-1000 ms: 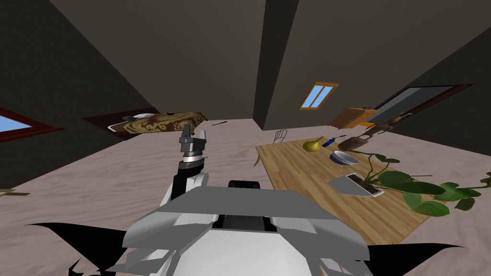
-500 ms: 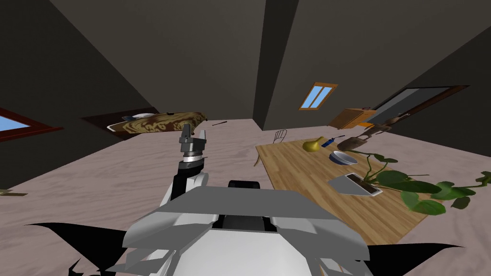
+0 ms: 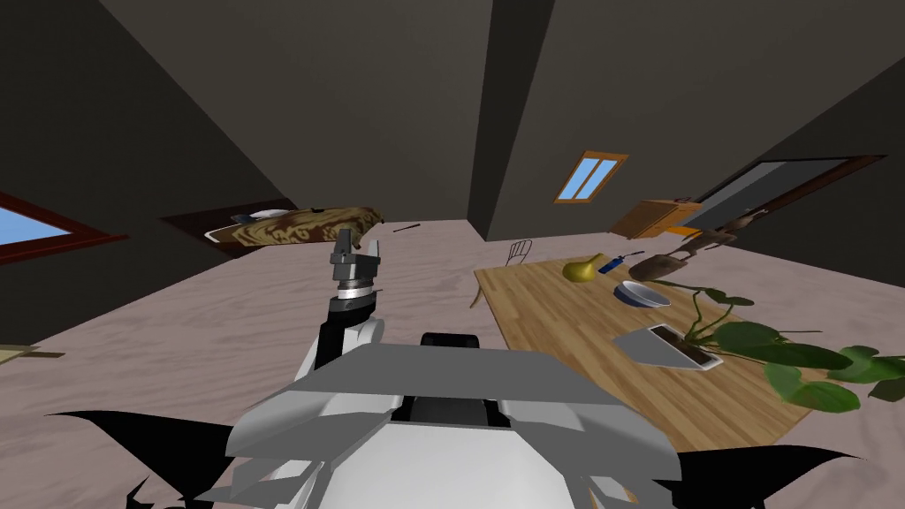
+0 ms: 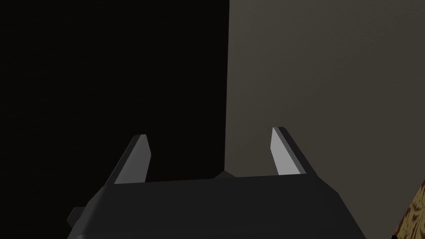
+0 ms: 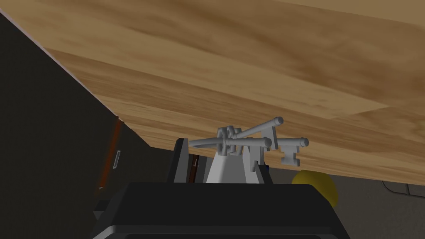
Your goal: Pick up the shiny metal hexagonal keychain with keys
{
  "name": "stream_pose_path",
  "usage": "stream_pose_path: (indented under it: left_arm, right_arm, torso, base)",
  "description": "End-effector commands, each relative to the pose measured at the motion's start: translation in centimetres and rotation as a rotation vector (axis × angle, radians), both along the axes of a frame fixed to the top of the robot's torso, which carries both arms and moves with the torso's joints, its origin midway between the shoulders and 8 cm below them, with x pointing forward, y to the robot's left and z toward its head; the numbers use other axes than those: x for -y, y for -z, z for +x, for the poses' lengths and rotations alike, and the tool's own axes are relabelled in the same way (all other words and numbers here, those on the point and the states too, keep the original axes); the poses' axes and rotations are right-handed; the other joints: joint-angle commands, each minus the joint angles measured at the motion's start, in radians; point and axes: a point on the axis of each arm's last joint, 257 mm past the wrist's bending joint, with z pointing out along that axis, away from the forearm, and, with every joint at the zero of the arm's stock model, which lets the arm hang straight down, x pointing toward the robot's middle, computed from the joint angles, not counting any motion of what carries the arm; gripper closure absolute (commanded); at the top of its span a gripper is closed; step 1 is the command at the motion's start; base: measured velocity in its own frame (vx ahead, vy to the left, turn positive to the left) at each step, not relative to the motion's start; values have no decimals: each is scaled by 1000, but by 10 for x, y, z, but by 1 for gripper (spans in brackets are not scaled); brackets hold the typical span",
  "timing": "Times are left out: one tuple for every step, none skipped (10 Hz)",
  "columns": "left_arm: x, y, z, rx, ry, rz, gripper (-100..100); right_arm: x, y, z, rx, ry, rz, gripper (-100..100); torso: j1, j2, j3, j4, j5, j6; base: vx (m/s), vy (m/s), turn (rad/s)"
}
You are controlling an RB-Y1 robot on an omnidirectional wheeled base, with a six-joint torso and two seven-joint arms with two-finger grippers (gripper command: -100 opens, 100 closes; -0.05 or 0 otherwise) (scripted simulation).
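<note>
Close to the wooden table (image 3: 557, 318), right pincer (image 5: 216, 147) grips the grey keychain (image 5: 245, 143); left pincer (image 4: 209, 133) released

Dark grey walls (image 3: 353, 106) meet in a corner, upper centre | pale grained floor (image 3: 221, 309) across the middle | bed (image 3: 300, 225) with brown patterned cover, centre left | light wooden table (image 3: 566, 327), right | red-framed window (image 3: 26, 230), far left | orange-framed window (image 3: 590, 177), upper right | orange-brown cabinet (image 3: 650, 218) below it.
</note>
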Motion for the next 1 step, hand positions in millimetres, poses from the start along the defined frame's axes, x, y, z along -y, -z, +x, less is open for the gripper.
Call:
stream_pose_path:
  left_arm:
    - [0, 0, 0, 0, 0, 0, 0]
  right_arm:
    - [0, 0, 0, 0, 0, 0, 0]
  torso:
    - [0, 0, 0, 0, 0, 0]
  base:
    - [3, 7, -1]
